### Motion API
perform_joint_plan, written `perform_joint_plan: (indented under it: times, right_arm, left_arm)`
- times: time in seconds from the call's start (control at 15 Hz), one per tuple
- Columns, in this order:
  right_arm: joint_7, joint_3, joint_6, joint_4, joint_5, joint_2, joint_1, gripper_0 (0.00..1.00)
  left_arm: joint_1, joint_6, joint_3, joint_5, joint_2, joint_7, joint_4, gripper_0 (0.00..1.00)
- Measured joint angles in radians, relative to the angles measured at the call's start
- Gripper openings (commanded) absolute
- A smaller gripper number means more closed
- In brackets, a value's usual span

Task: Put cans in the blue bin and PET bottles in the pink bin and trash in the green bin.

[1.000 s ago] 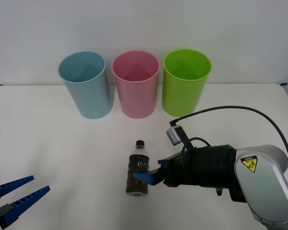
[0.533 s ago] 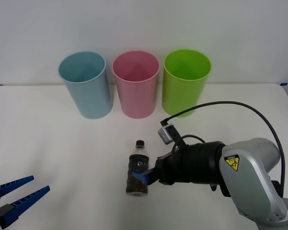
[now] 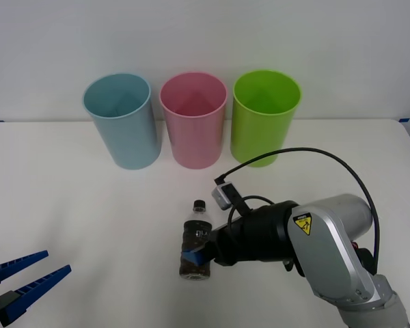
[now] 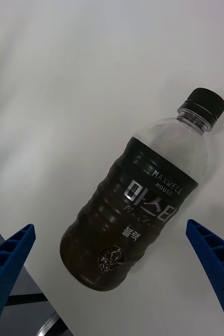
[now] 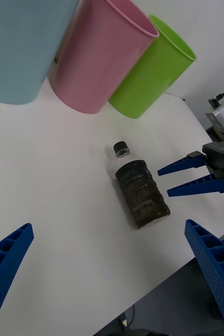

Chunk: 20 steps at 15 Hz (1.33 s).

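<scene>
Now the right tool point(image 3: 197, 255) (fingers spread) flanks the upright PET bottle point(image 3: 195, 241) without contact.

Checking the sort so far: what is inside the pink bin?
The pink bin shows bare inner wall and nothing inside; its bottom is hidden by the near rim. The bottle stands on the table.

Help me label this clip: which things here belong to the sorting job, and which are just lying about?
Job: bottle, pink bin, blue bin, green bin, right gripper open beside the bottle.

Lying about: nothing else on the table; left gripper waits open at its near edge.
</scene>
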Motion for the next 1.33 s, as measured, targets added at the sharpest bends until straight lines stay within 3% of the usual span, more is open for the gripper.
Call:
perform_joint_plan:
  times: [0.6,1.33]
  right_arm:
    - [-0.003,0.018,0.001,0.066,0.143,0.069,0.0,1.0]
    - [-0.003,0.03,0.076,0.158,0.178,0.105,-0.001,1.0]
  left_arm:
    - [0.0,0.0,0.0,0.0,0.0,0.0,0.0,1.0]
    - [0.0,0.0,0.0,0.0,0.0,0.0,0.0,1.0]
